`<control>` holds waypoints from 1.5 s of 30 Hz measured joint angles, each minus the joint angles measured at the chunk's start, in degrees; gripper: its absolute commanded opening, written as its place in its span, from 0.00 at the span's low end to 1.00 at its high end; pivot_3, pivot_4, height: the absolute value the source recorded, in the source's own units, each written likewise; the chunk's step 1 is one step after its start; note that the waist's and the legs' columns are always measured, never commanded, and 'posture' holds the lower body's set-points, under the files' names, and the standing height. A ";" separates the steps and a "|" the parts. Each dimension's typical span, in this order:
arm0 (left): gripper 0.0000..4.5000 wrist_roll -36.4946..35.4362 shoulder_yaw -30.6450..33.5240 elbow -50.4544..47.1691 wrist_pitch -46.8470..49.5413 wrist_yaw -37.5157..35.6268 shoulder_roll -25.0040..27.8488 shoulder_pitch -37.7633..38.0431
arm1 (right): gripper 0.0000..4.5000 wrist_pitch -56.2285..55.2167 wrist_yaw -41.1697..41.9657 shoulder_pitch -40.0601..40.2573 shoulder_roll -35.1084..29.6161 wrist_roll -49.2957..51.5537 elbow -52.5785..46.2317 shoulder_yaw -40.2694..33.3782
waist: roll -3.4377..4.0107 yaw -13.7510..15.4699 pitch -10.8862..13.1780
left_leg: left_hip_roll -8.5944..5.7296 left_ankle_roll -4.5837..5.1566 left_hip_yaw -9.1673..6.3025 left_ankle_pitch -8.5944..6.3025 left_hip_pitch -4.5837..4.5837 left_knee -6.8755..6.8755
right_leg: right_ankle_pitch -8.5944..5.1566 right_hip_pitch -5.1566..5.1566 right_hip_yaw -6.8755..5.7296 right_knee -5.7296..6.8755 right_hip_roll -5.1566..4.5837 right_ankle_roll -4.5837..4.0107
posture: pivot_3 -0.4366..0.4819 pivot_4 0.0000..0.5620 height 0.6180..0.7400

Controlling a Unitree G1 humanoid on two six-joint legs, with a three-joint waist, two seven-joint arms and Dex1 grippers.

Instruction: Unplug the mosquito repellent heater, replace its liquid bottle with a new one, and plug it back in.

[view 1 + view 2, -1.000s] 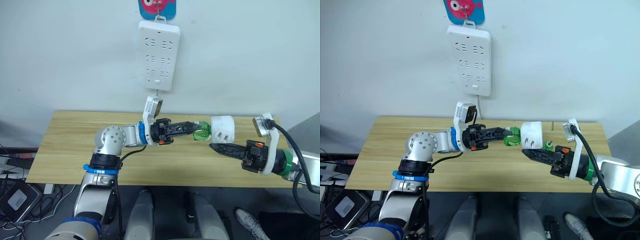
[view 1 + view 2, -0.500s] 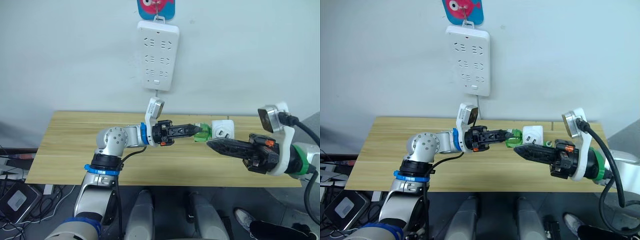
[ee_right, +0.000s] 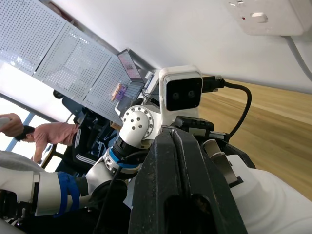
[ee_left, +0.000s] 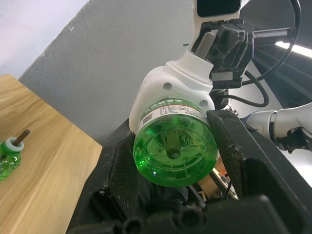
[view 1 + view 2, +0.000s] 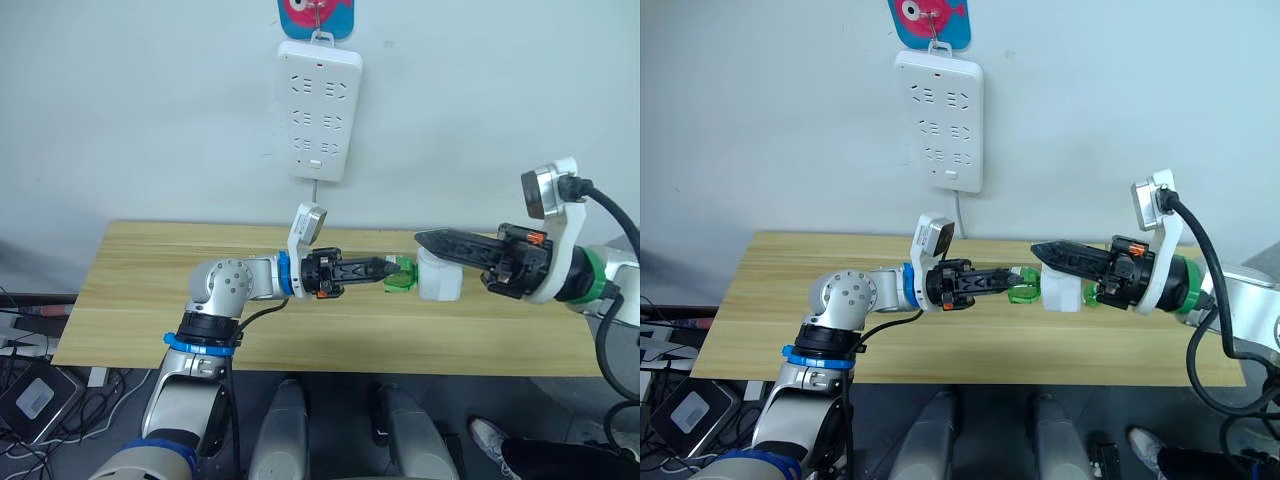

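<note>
Left fingers point(image 4: 229, 146) pinch the green bottle point(image 4: 174, 146) (screwed into the heater point(image 5: 438, 276)); right fingers point(image 5: 450, 244) pressed together.

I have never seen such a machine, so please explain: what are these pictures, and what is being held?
This is a humanoid robot with two arms. Two pictures come from its head, looking down at a wooden table; two come from cameras on its wrists.

The left gripper is closed on a green bottle, which sits in the white mosquito repellent heater. The right gripper lies over the heater, fingers together.

Another green bottle stands on the table. A white power strip hangs on the wall.
</note>
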 measured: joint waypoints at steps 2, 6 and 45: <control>0.50 0.00 0.00 -0.01 0.03 0.00 0.04 0.07 | 0.01 0.03 -2.04 -0.64 1.14 0.01 0.24 0.00 | 0.00 0.00 0.00 | 0.00 0.00 0.01 0.00 0.00 0.00 | 0.00 -0.01 0.00 0.01 0.00 0.00 | 0.60 0.55 1.00; 0.50 0.00 0.03 -0.03 0.02 0.00 -0.02 0.08 | 0.01 0.05 -6.05 -2.02 2.95 0.01 0.57 0.00 | 0.00 -0.02 0.00 | 0.00 0.00 0.01 0.00 0.01 0.00 | 0.00 -0.01 0.01 0.01 0.00 0.00 | 0.60 0.55 1.00; 0.50 -0.57 0.27 0.56 3.32 -3.85 1.13 -3.26 | 0.99 7.56 13.06 10.04 -10.44 -7.36 1.05 -8.91 | 0.01 -0.05 0.01 | 0.00 0.00 0.06 0.01 0.05 -0.39 | -0.04 -0.09 0.01 -0.14 0.01 -0.04 | 0.61 0.56 1.00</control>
